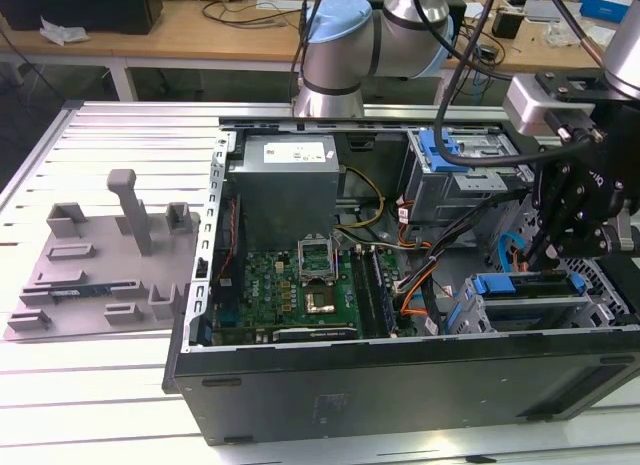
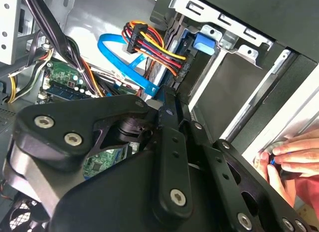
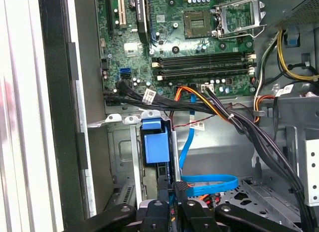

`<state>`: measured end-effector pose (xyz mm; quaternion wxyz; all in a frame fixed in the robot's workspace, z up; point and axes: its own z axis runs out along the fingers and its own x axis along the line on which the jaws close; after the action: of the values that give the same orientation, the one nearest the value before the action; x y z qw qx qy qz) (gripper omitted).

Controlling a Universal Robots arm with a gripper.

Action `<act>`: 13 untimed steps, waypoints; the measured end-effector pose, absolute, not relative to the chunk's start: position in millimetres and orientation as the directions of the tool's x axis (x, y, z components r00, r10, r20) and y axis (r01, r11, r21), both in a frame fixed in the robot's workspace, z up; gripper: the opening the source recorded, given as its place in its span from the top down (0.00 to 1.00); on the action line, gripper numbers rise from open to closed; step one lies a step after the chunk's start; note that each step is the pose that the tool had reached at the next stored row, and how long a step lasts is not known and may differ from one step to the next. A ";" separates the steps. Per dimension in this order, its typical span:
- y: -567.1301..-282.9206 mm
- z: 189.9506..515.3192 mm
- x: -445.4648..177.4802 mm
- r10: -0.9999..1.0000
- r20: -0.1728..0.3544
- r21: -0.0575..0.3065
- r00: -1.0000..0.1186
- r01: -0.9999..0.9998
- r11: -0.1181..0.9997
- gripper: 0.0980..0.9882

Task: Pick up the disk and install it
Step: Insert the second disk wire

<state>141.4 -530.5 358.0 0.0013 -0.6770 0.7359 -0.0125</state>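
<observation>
Exterior view: the disk is seen seated in the drive cage at about four o'clock within the open computer case, its blue carrier bracket facing up. In the first wrist view the disk is seen standing edge-on in a metal bay, just beside a looped blue data cable. The gripper is held directly over the disk, at its one o'clock side, close to the carrier; contact cannot be made out, and the gripper is nearly closed. At the case's centre the motherboard is laid flat, with the power supply at its twelve o'clock. A second blue carrier is mounted in the upper cage, at about one o'clock in the case. A grey fixture plate is placed on the table right beside the case, at nine o'clock. In the second wrist view a person's hand is seen at the case's outer edge.
</observation>
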 end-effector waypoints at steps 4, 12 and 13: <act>-530.5 357.5 141.8 -0.996 0.015 -0.020 -0.083 -0.996 0.083 0.93; -530.7 356.1 142.9 -0.996 0.015 -0.020 -0.083 -0.996 0.083 0.93; -530.8 355.9 142.9 -0.996 0.015 -0.020 -0.083 -0.996 0.083 0.93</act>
<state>142.9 -530.8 355.9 0.0013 -0.6770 0.7359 -0.0125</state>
